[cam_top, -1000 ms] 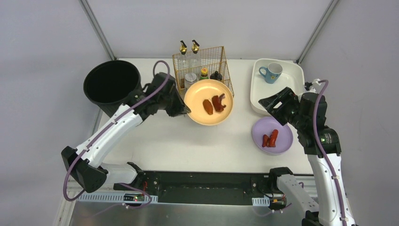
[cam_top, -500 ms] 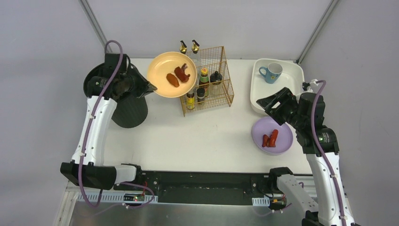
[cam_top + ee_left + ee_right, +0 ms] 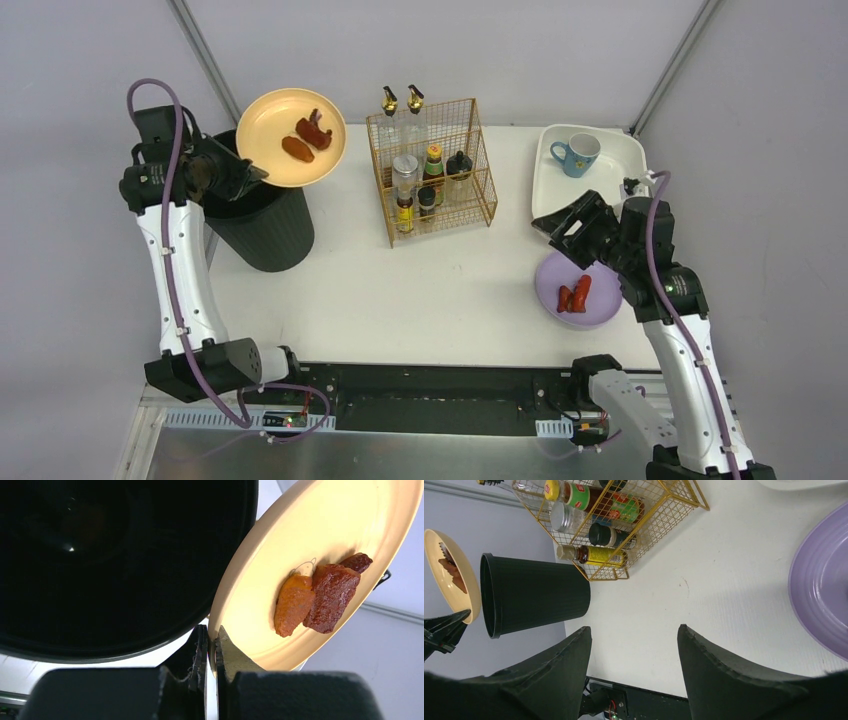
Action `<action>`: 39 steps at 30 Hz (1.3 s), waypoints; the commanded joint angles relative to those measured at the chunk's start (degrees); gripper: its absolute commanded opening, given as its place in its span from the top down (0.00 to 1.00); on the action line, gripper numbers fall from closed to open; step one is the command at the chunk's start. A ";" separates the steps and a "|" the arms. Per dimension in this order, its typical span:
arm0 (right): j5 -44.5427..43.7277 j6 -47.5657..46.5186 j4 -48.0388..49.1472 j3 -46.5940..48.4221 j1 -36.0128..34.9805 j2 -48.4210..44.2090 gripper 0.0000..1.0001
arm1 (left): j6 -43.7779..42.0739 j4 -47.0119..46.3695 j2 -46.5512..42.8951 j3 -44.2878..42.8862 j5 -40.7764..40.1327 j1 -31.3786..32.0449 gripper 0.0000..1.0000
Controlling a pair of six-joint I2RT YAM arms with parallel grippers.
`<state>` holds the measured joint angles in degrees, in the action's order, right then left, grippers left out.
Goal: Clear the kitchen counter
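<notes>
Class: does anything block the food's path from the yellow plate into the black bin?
Nothing visible does. The left gripper pinches the rim of the yellow plate, which tilts right beside the open mouth of the black bin, with two food pieces on it.

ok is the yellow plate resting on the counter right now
No, the left gripper holds the yellow plate by its rim, raised above the black bin and clear of the counter.

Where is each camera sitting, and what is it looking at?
Top external: above and behind, looking down on the counter; both arms show.
Left wrist: on the left arm, faces the black bin; left gripper shut on the yellow plate.
Right wrist: on the right arm, faces the gold rack; right gripper open.
All three share bin and plate.
</notes>
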<state>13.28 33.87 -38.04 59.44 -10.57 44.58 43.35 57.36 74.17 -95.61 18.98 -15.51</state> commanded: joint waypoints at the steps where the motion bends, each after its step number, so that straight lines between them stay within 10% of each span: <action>1: 1.58 0.48 2.75 0.17 -1.27 0.15 0.34 | -1.89 0.10 0.10 -4.31 0.69 -4.34 1.00; 23: 0.96 -0.56 3.07 0.39 -4.54 2.00 0.34 | -12.17 4.06 -0.61 -8.65 -22.80 -16.24 1.00; 39: 1.79 0.39 5.32 -2.28 -4.75 0.51 0.34 | -23.19 0.71 -4.54 -6.39 -51.63 -1.37 1.00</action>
<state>14.13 33.78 -35.40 57.71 -15.00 46.22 25.32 63.09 71.81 -102.48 -21.69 -21.28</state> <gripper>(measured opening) 0.664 0.039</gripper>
